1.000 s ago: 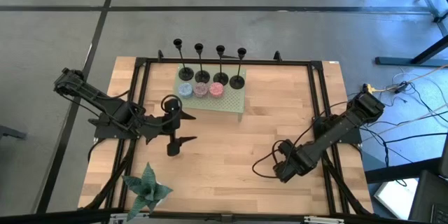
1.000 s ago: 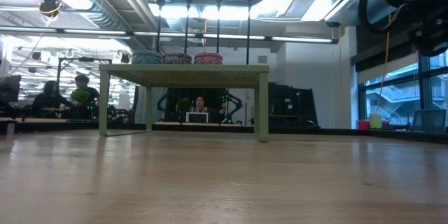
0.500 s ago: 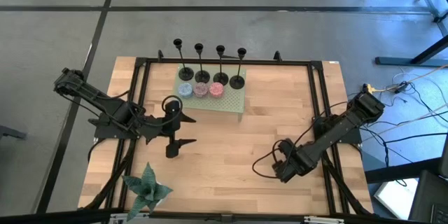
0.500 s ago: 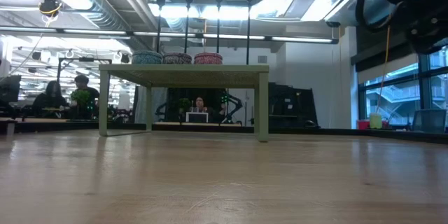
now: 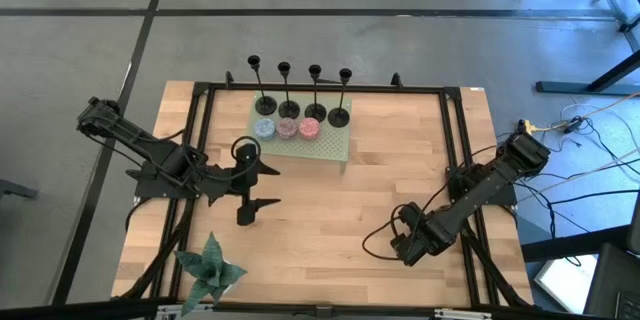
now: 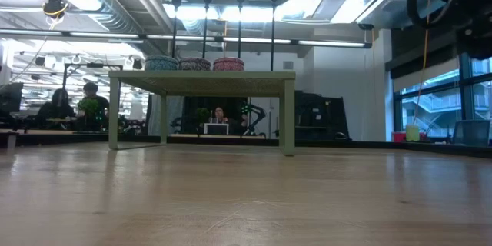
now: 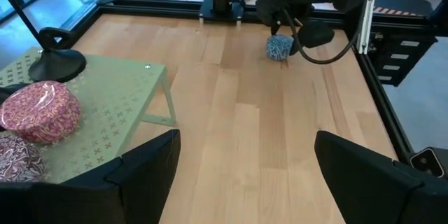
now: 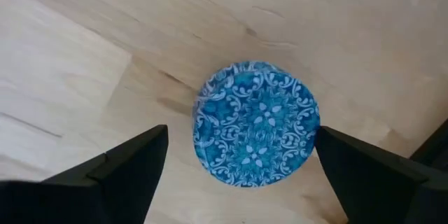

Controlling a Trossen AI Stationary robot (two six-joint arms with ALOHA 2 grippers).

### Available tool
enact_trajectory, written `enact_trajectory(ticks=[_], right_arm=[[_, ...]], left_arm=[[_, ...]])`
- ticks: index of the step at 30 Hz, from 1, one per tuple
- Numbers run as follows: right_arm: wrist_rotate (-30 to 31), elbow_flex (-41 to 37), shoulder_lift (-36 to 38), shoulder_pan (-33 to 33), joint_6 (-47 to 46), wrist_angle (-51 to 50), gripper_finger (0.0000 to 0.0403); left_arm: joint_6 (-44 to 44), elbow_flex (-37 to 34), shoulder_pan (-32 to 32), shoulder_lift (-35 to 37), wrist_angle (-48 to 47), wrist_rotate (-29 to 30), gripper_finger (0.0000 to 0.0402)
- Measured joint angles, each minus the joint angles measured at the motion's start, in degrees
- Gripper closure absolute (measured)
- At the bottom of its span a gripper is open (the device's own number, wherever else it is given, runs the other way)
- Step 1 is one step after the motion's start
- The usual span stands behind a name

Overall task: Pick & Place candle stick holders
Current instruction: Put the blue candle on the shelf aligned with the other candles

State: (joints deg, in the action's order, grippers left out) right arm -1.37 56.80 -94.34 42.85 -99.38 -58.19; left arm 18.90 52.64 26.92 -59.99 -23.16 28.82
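Note:
Four black candle stick holders (image 5: pixel 300 90) stand in a row on their round bases along the far edge of a small green table (image 5: pixel 335 145). They also show in the low view (image 6: pixel 223 23). My left gripper (image 5: pixel 262 185) is open and empty in front of the green table, which shows in its wrist view (image 7: pixel 246 140). My right gripper (image 5: pixel 405 247) is open near the table's right front. It points down over a blue patterned round tin (image 8: pixel 255 122) lying on the wood, one finger on each side and apart from it.
Three round patterned tins (image 5: pixel 287 128) sit on the green table in front of the holders. A green plant (image 5: pixel 210 265) stands at the near left corner. A black frame (image 5: pixel 320 88) runs round the table. Bare wood lies between the arms.
My right arm has shifted a little toward the table's near edge. The left arm and the holders have kept still.

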Motion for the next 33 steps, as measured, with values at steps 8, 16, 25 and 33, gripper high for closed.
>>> enact_trajectory(ticks=[8, 16, 25, 33], right_arm=[[0.05, 0.00, -3.15, 0.64, -0.76, -0.28, 0.0038], [-0.22, 0.00, -4.07, 0.31, -0.88, 0.02, 0.0038], [2.53, 0.00, -4.07, 0.31, -0.99, -0.16, 0.0059], [2.89, 0.09, -4.00, 0.29, -1.35, -0.03, 0.0109]], left_arm=[[0.00, 0.00, 0.00, 0.00, 0.34, 0.00, 0.0074], [0.02, 0.00, 0.00, 0.00, 1.06, 0.00, 0.0074], [0.02, 0.00, 0.00, 0.00, 1.07, 0.00, 0.0074], [-0.02, 0.00, 0.00, -0.01, 1.05, 0.00, 0.0074]])
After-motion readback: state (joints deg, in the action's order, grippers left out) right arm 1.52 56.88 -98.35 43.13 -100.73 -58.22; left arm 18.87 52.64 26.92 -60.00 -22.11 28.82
